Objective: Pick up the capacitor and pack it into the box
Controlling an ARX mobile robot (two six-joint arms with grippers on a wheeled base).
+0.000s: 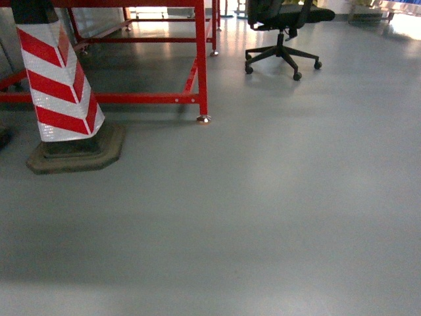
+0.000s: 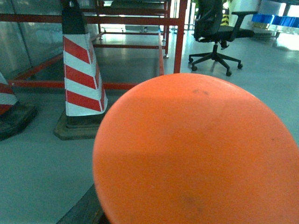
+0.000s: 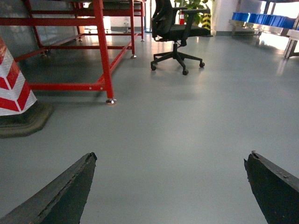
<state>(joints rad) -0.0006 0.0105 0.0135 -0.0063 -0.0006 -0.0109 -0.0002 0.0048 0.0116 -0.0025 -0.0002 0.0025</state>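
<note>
A big round orange body, the capacitor (image 2: 196, 149), fills most of the left wrist view, very close to the camera and well above the floor. Of my left gripper only one dark finger (image 2: 84, 211) shows, at the capacitor's lower left edge; the rest is hidden behind it. It appears shut on the capacitor. In the right wrist view my right gripper (image 3: 171, 156) is open, its two dark fingers far apart over bare grey floor with nothing between them. The box is out of view. Neither gripper appears in the head view.
A red-and-white striped post (image 1: 59, 79) on a dark base stands at the left. Behind it is a red metal frame on small metal feet. A black office chair (image 1: 283, 39) is further back. Blue bins (image 3: 261, 18) line the far right wall.
</note>
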